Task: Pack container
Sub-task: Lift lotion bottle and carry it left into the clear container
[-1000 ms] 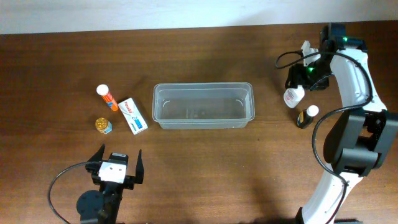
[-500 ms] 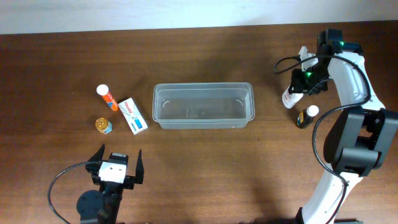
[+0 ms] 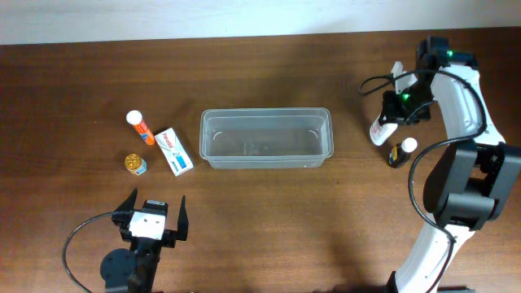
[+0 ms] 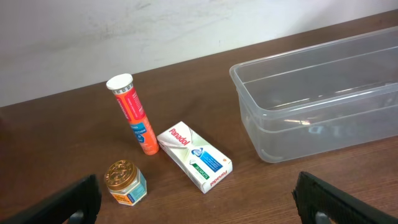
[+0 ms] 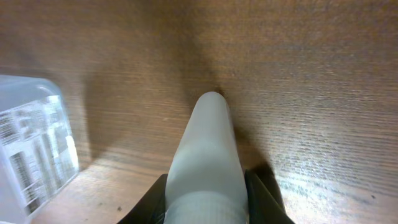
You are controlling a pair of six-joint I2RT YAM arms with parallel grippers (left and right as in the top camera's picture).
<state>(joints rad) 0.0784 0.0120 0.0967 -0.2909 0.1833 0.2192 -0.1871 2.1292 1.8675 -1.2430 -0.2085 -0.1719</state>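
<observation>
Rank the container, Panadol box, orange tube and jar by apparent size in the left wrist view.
1. container
2. Panadol box and orange tube: too alike to rank, and the box lies nearer
3. jar

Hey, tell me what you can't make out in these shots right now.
1. Clear container: right wrist view, blurred, cut by the left edge.
2. Small jar label: too small in the overhead and left wrist views.
</observation>
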